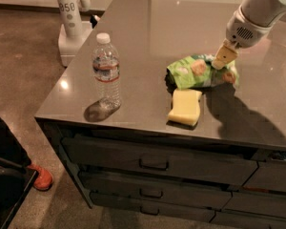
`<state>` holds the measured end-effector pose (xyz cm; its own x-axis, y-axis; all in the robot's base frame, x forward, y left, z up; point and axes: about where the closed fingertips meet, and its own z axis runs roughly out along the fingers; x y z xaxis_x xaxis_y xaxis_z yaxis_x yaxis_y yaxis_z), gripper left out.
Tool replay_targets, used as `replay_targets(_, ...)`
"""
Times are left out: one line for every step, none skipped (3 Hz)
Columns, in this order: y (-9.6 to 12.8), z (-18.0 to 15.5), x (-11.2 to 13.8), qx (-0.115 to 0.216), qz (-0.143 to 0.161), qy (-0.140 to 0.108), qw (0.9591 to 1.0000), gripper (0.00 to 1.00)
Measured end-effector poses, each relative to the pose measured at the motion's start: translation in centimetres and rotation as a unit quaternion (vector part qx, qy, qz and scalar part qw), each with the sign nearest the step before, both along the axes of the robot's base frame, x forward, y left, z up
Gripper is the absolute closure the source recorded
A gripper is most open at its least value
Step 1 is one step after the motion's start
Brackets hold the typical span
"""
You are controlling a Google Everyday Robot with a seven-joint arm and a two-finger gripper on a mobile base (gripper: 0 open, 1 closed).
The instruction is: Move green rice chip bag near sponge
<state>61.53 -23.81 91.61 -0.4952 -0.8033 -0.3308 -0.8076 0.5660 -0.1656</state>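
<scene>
Green bag [196,71] lies crumpled at centre-right of the frame, on the grey counter [148,32]. Long side runs roughly left to right.

Sponge [185,108] sits just below it in the frame, close to the counter's front edge. Bag's lower edge and sponge's upper edge are just beside each other. You cannot tell whether they touch, because dark shadow fills the join.

Gripper [222,61] is down at the bag's right end, its tan tip on or just over the crinkled foil. White arm [264,6] comes in from the upper right corner.

Pincer state: you cannot tell from this view whether it is apart, together or clamped on the bag.

Progress, as a judgement: bag already reads as near the sponge, so the placing looks done or nearly so. What seems left is to let go, if it is held at all, and lift clear without dragging the bag away.

Hard to make out:
- Bag's right end, partly covered by the gripper.
- Arm, cut off by the top and right edges.
- Lettering on the bag, not readable.

Around it: clear bottle [106,73] upright at left of the counter, well apart from both. Drawers [155,163] below. White stand [69,20] marked 050 at upper left. Red shoe [42,177] at lower left.
</scene>
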Motion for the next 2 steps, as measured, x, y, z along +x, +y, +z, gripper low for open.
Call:
replay_targets(0.15,-0.25,0.15,0.000,0.001,0.001,1.0000,0.02)
replay_targets(0.19,-0.31,0.19,0.000,0.001,0.001,1.0000,0.00)
